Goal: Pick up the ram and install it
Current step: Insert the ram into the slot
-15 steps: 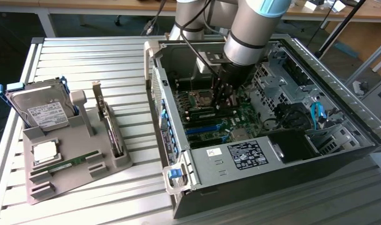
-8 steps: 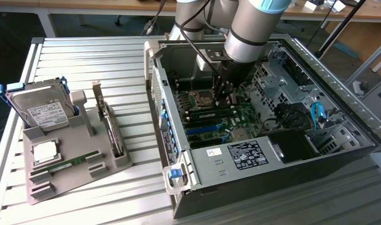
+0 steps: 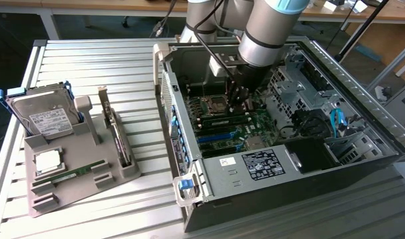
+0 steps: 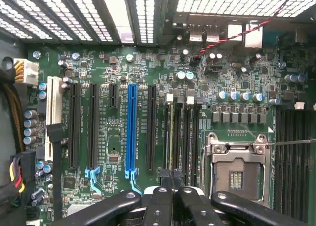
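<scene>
Your pincer (image 3: 240, 102) is inside the computer case (image 3: 361, 149), closed on nothing.

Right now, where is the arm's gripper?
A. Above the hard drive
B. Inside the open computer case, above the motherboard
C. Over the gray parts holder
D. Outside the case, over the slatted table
B: the gripper hangs inside the open computer case, directly over the green motherboard.
</scene>
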`<state>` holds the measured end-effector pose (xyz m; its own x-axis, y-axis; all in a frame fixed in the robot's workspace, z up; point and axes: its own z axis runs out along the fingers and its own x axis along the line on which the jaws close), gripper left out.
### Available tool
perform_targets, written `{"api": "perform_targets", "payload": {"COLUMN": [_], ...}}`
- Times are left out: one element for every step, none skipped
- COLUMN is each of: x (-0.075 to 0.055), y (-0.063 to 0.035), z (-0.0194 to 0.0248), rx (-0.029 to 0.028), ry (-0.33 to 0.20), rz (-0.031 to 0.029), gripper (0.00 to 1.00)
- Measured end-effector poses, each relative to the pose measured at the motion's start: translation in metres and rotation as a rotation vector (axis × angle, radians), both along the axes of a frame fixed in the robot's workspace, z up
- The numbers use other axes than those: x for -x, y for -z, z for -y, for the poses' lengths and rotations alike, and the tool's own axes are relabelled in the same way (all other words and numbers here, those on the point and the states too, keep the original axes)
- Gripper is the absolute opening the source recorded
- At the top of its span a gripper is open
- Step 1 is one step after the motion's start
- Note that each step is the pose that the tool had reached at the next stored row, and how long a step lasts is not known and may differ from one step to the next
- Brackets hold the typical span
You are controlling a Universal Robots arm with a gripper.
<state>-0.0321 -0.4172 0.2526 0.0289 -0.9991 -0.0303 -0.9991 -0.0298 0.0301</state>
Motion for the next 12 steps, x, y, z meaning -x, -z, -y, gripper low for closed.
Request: {"api": "perform_targets", "payload": {"x": [-0.001,-0.002,-0.004,-0.006,-0.008,-0.01,-0.012,-0.014,-0.017,-0.019,-0.021,-0.024], "y": [0.0,0.0,0.0,0.0,0.0,0.0,0.0,0.0,0.0,0.0,0.0001,0.0001], "z": [0.0,0.0,0.0,0.0,0.0,0.0,0.0,0.0,0.0,0.0,0.0,0.0], "rx": [0.0,0.0,0.0,0.0,0.0,-0.0001,-0.0001,0.0,0.0,0.0,-0.0001,0.0], "ry": [0.0,0.0,0.0,0.0,0.0,0.0,0.0,0.0,0.0,-0.001,-0.001,-0.001], "rz": [0.0,-0.0004,-0.0006,-0.0012,-0.0018,-0.0024,-0.003,-0.0036,-0.0047,-0.0056,-0.0064,-0.0077], "gripper": [0.12,0.12,0.12,0.12,0.12,0.12,0.12,0.12,0.12,0.12,0.12,0.12]}}
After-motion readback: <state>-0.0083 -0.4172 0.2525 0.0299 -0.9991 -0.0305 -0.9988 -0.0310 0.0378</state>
